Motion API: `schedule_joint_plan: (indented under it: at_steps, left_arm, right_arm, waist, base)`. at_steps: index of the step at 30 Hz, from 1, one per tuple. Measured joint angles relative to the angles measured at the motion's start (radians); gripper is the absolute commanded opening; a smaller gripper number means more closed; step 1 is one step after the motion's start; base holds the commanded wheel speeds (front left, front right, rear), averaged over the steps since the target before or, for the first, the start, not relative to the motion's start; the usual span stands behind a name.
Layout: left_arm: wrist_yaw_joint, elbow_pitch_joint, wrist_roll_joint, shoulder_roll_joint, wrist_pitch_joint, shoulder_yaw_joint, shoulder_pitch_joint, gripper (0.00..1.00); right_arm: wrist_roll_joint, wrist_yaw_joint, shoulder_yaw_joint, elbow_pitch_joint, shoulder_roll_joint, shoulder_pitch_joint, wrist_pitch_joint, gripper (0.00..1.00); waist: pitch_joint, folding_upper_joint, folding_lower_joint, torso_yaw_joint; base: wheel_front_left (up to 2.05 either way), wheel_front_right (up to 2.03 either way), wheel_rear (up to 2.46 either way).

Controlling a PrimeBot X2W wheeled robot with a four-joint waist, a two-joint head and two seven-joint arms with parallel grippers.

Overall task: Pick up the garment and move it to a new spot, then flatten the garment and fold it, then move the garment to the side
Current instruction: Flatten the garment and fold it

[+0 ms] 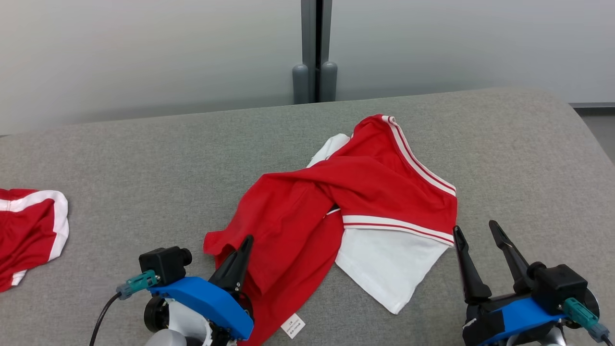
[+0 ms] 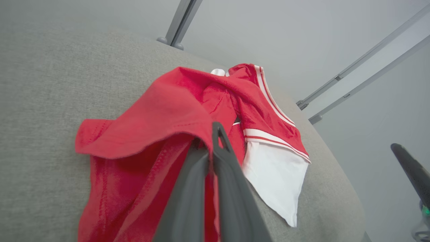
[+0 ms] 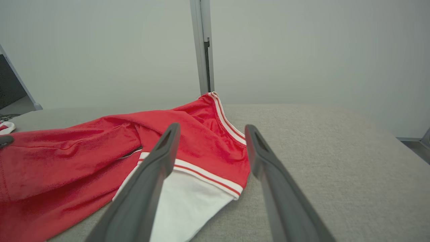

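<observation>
Grey padded table point(image 1: 144, 158), wall behind. Garment point(image 1: 336, 202) lies crumpled near the middle of it: red body twisted over itself, a white panel showing at the near right, striped trim along the far right edge, small label point(image 1: 293, 326) at the near hem. A second red-and-white piece point(image 1: 29, 230) sits well apart at the left edge.

Left gripper point(image 1: 242, 250): fingers pressed together at the garment's near-left fold. From the wrist, red cloth runs between the two fingers and bunches over the tips point(image 2: 215, 134). I read that as a pinch on the garment. The cloth is not yet lifted clear of the table.

Right gripper point(image 1: 475, 230): fingers spread wide, holding nothing, hanging just beside the white panel's right corner, not touching it.

Step in hand: the first one, the pick-up before moving it to a new spot. Flattening and folding not begun.

Next move, as I judge it: raise the left side, or bring the right fingers onto the striped hem for a second hold. One pinch alone would likely drag the twisted bundle along.
</observation>
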Motion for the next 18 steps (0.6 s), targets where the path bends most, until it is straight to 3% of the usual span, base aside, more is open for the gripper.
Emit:
schedule_joint_plan:
  at_steps: [5,9,14,18]
  left_arm:
    - [-0.017,-0.221,-0.06,0.028,0.016,0.011,0.06,0.0]
    - [-0.001,-0.321,-0.039,0.067,0.018,0.034,0.056,0.0]
    - [0.015,-0.263,0.056,0.115,0.027,0.039,-0.072,0.0]
    - [-0.005,-0.155,0.098,0.141,0.027,0.03,-0.205,0.0]
  right_arm:
    - [0.01,0.0,-0.01,0.0,0.0,0.007,-0.001,1.0]
    - [0.018,0.0,-0.009,0.0,0.0,0.006,-0.002,1.0]
    - [0.023,0.0,0.008,0.003,0.0,-0.011,-0.003,1.0]
    - [0.027,0.0,0.026,0.01,0.0,-0.03,-0.005,1.0]
  waist:
    - [-0.001,-0.0001,0.0,0.032]
    - [0.002,-0.0001,0.0,0.06]
    - [0.017,0.0,0.0001,0.076]
    - [0.035,0.0,0.0002,0.062]
  base:
    - [0.0,0.0,0.0]
    - [0.0,0.0,0.0]
    - [0.0,0.0,0.0]
    - [0.0,0.0,0.0]
